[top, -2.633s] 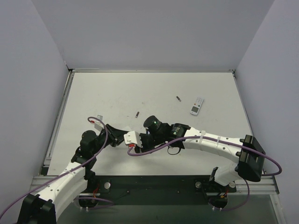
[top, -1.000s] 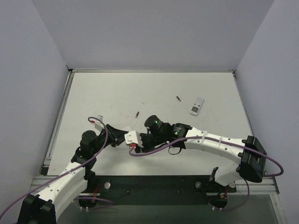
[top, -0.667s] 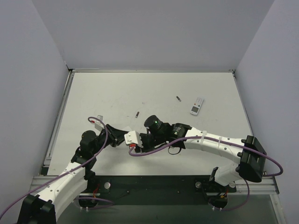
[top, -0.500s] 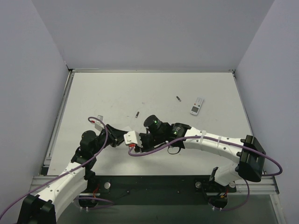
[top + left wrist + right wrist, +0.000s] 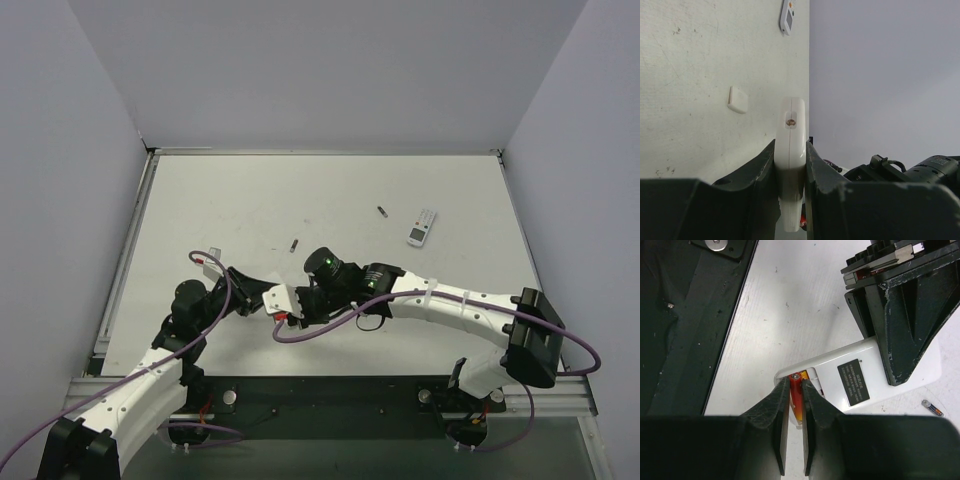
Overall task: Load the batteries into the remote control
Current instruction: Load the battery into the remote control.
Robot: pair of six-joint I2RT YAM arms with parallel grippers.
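Note:
My left gripper (image 5: 791,150) is shut on the remote control (image 5: 791,120), holding it edge-on above the table; in the top view the gripper (image 5: 264,295) and the remote (image 5: 278,298) sit near the front centre. In the right wrist view the remote's white back (image 5: 850,370) faces the camera, with its battery bay open at the near end. My right gripper (image 5: 795,386) is shut on a red battery (image 5: 796,392) whose tip is in that bay. It is hidden in the top view (image 5: 297,312). A second red battery does not show separately.
A small white cover piece (image 5: 737,99) lies on the table. The white-faced remote (image 5: 422,227) lies at the back right, with one dark cylinder (image 5: 383,211) (image 5: 294,244) on the table nearby. Another dark cylinder (image 5: 932,408) lies beside the held remote. The table's dark front rail (image 5: 700,315) is close.
The left gripper and the held remote have shifted slightly. The left grip stays the same, and the right gripper has closed further.

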